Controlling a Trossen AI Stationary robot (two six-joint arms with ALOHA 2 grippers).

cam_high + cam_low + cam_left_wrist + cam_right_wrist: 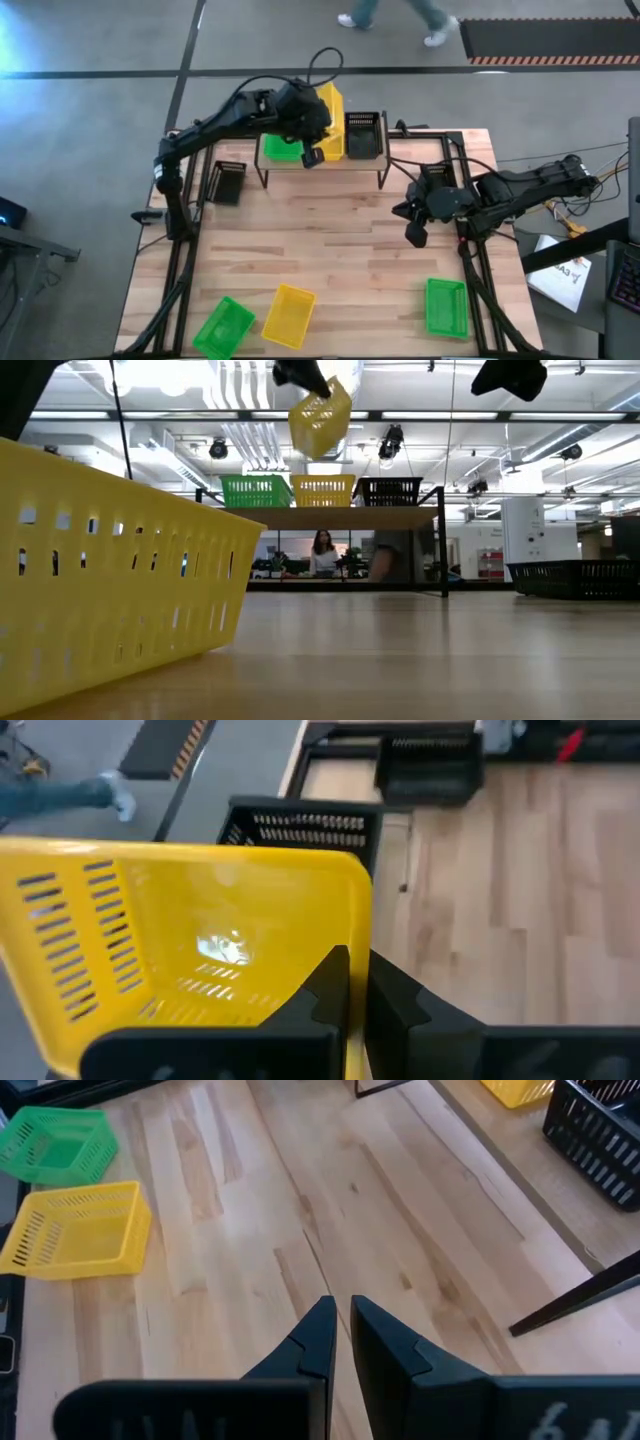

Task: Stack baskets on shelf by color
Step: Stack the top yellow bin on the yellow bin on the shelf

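While scanning the high view from the left, you first hit a black basket point(229, 183) sitting on the counter point(330, 240) just beside the shelf's left legs. Next comes the shelf point(322, 152) itself at the far edge, holding 3 baskets: a green one point(279, 149) on its left end, a yellow one point(322, 490) in the middle and a black one point(364, 135) on its right end. The left gripper point(312, 152) hangs above the shelf's middle, its fingers point(330, 985) pinched tight on the rim of a tilted yellow basket point(190, 940), which is up in the air over the yellow one already there. Further right, the right gripper point(415, 232) waits over bare counter, holding nothing, its fingers nearly closed with just a thin gap. Along the near edge sit 3 more: a green basket point(223, 327), a yellow basket point(289, 315) just beside it, and another green basket point(445, 306) well apart on the right.
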